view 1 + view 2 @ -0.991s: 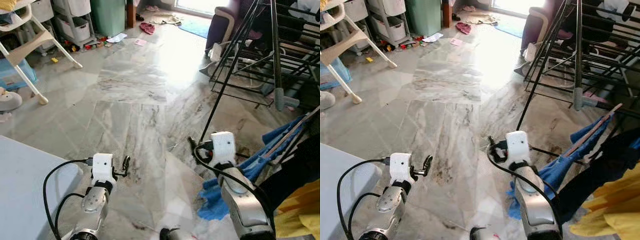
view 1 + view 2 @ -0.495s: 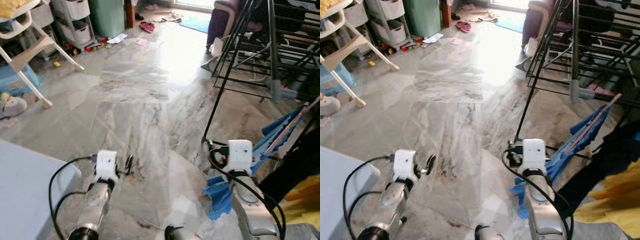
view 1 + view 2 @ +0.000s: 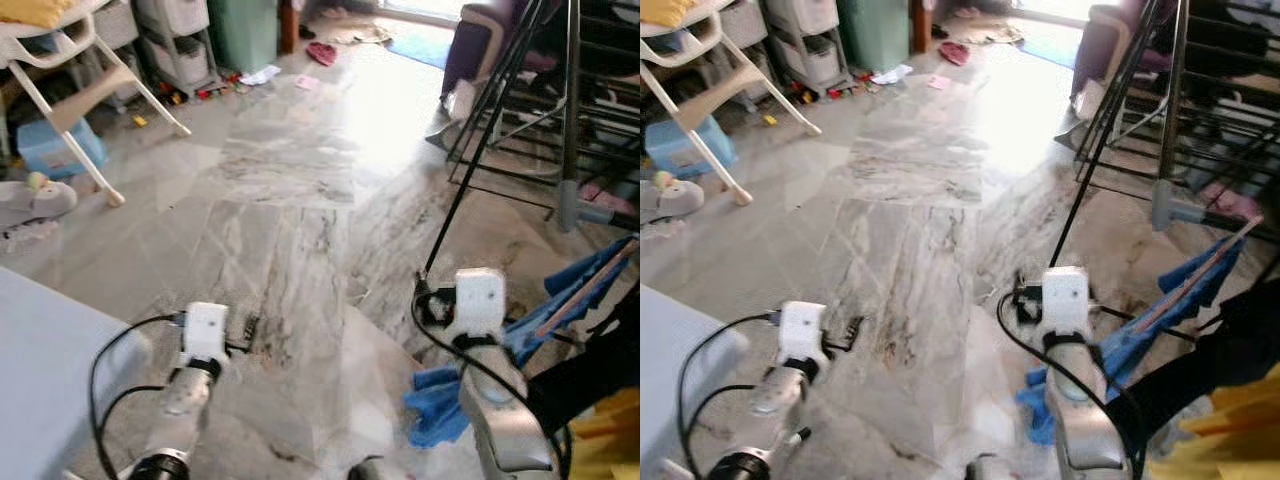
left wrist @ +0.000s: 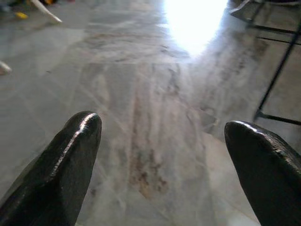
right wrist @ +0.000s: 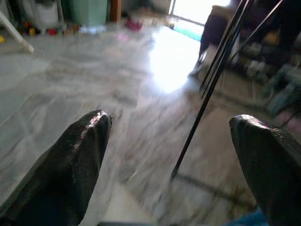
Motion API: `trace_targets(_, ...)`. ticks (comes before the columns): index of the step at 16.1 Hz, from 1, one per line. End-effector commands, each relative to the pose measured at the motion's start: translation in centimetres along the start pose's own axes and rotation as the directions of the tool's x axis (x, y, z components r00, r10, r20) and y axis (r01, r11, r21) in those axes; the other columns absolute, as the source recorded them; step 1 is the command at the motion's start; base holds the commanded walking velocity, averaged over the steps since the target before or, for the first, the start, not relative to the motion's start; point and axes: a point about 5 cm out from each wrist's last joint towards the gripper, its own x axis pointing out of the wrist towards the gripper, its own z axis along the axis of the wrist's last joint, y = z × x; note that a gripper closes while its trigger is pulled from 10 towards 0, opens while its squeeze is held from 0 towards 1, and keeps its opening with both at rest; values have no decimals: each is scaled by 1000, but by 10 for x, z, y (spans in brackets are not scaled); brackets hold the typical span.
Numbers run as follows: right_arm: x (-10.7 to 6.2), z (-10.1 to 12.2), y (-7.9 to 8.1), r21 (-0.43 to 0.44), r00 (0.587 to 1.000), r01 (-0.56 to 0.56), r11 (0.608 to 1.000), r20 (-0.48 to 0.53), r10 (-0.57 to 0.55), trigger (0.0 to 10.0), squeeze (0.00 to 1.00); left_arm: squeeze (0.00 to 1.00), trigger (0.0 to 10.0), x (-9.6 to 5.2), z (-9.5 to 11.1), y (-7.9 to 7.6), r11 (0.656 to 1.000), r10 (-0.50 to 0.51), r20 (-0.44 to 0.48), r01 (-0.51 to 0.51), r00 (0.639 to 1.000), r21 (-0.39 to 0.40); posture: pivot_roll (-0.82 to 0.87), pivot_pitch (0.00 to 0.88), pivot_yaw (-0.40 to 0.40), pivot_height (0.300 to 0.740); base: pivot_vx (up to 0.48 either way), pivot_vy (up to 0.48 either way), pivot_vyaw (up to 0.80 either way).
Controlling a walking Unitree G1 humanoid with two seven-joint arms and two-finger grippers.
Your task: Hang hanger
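Marble floor (image 3: 290,200) below; both grippers, left (image 4: 162,155) and right (image 5: 171,155), spread, empty; hanger (image 3: 585,290) beside right.

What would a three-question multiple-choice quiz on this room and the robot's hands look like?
1. Where does the black drying rack stand?
A. on the robot's right
B. on its left
C. behind the high chair

2. What colour is the cloth lying beside the right arm?
A. red
B. blue
C. white

3. How are the fingers of the left gripper and the right gripper?
A. both spread apart, holding nothing
B. both shut on a hanger
C. one shut on cloth

Answers: 1 A, its poles fill the right side. 2 B, plainly blue. 3 A, floor shows between each pair.
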Motion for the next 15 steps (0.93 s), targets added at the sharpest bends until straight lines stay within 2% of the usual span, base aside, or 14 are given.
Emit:
trace_targets(1,-2,3,-14,-32,998,62,998,20,-62,10000,0,0,10000,-2,-7,-10,1000,-26,-26,25,999,-11,-174,129,-14,740,0,-345,0)
trace_targets(5,-6,4,-23,-42,995,97,994,22,-96,10000,0,0,10000,-1,-8,-12,999,-33,-27,32,999,-30,-191,130,-11,740,0,-87,0)
trace_targets(13,-10,2,-24,-38,994,109,993,6,-109,10000,0,0,10000,3,-6,-9,998,-37,-44,35,998,-45,-204,122,-6,740,0,0,0)
trace_targets(15,-9,0,-23,-29,994,110,993,-3,-110,10000,0,0,10000,3,-6,-8,998,-36,-44,34,998,-45,-204,122,-5,740,0,0,-619)
